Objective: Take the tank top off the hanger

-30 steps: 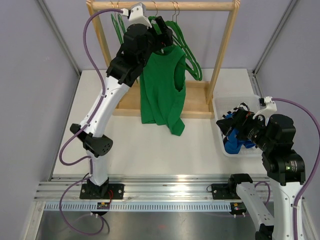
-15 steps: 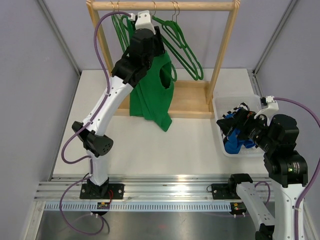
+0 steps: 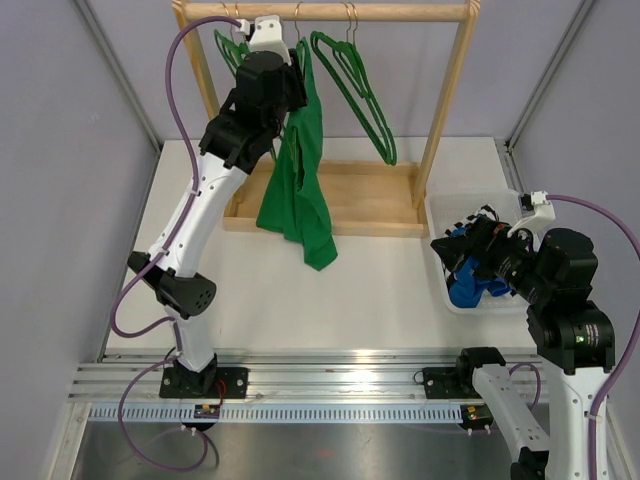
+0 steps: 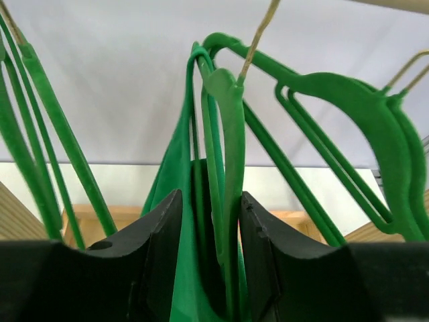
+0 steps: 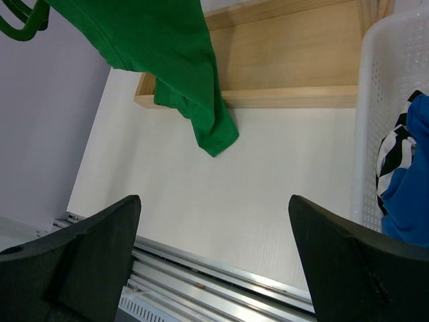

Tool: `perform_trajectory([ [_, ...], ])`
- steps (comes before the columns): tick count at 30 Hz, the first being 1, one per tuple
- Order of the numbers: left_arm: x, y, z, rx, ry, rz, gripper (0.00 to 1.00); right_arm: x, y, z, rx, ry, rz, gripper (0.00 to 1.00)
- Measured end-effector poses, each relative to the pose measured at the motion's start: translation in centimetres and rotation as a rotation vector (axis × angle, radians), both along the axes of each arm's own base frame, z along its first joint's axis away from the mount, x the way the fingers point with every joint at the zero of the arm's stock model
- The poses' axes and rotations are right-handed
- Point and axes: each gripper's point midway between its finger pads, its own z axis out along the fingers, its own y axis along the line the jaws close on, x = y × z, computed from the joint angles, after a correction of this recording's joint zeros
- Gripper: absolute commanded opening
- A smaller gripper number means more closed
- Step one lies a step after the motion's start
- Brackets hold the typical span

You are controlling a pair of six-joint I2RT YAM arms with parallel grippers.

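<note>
Left hand [image 4: 209,208] is high at the rail [image 3: 330,12], closing around the top [image 3: 300,190] strap and hanger [image 4: 228,134] arm together. Top hangs on the hanger, hem tip above the counter [image 3: 350,290]. Better to pinch cloth only, then peel the strap off the shoulder end. Cloth limp, green, likely knit; hanger thin, smooth-looking, wire hook. Right hand [image 5: 213,201] released, idle.

The tank top [image 3: 296,190] hangs on the rack [image 3: 330,12], seemingly 2 hangers [image 3: 383,135] and bin [image 3: 436,235] rightward.
</note>
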Motion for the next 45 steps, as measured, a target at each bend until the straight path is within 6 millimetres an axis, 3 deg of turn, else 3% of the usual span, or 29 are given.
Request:
perform_trajectory([
  [3,0.3,0.4,-0.4,0.007,0.014,-0.004,0.40,0.0,0.0,0.0,0.000,0.001,0.000,1.00],
  [7,0.6,0.4,-1.4,0.021,0.040,-0.013,0.25,0.0,0.0,-0.1,0.000,0.003,0.000,0.99],
  [9,0.7,0.3,-1.5,0.025,0.044,-0.022,0.13,0.0,0.0,-0.1,0.000,0.003,0.000,0.99],
  [15,0.6,-0.3,-1.5,0.041,0.039,-0.064,0.00,0.2,0.0,-0.4,0.001,0.005,0.000,1.00],
  [27,-0.1,-1.1,0.0,0.018,0.001,-0.124,0.00,0.5,0.4,-0.7,0.010,0.009,0.017,1.00],
  [31,-2.1,-0.9,2.1,-0.014,-0.042,-0.159,0.00,0.7,0.5,-0.9,0.019,0.010,0.021,1.00],
  [38,-7.8,0.8,6.6,-0.102,-0.136,-0.215,0.00,1.2,0.6,-0.7,0.027,-0.005,0.026,1.00],
  [42,-10.0,1.3,6.8,-0.134,-0.130,-0.246,0.00,1.2,0.9,-0.7,0.033,-0.007,0.039,0.99],
  [45,-10.9,1.4,5.9,-0.149,-0.112,-0.264,0.00,1.2,0.9,-0.7,0.033,-0.006,0.042,0.99],
])
